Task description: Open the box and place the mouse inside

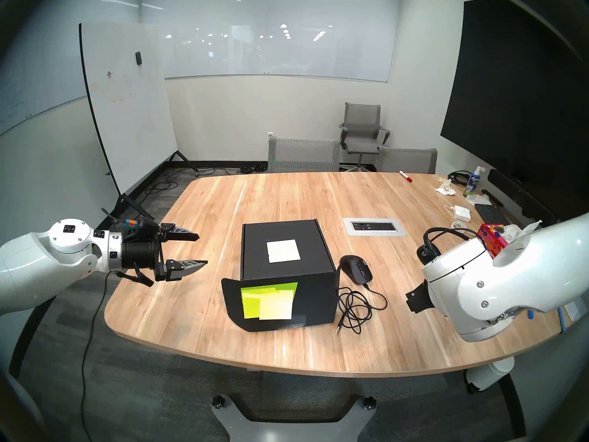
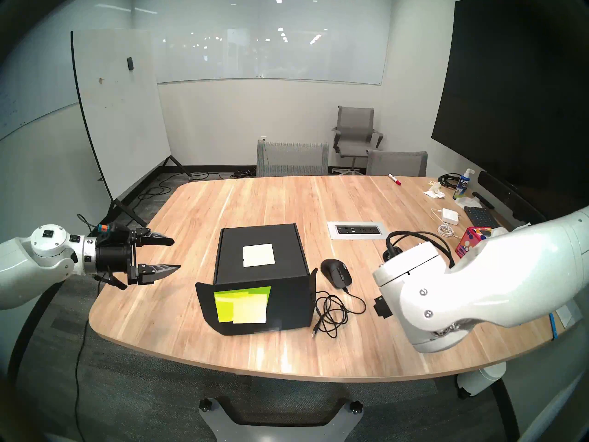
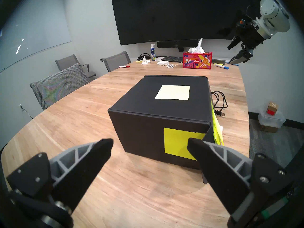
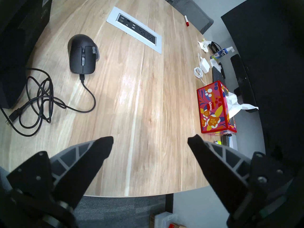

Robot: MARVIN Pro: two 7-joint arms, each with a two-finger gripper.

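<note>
Box (image 1: 287,256) sits shut mid-table (image 1: 287,195), front flap folded down with yellow-green sticky notes (image 1: 271,301) on it. Mouse (image 1: 355,268) lies just beside the box at its three o'clock, cable (image 1: 353,307) coiled toward the near table edge. Left gripper (image 1: 199,250) hangs at the box's nine o'clock over the table's left edge, fingers spread wide, empty, with bare wood between. Right gripper (image 4: 150,141) is spread and empty too, above clear tabletop between mouse and tissue box (image 4: 213,107).
</note>
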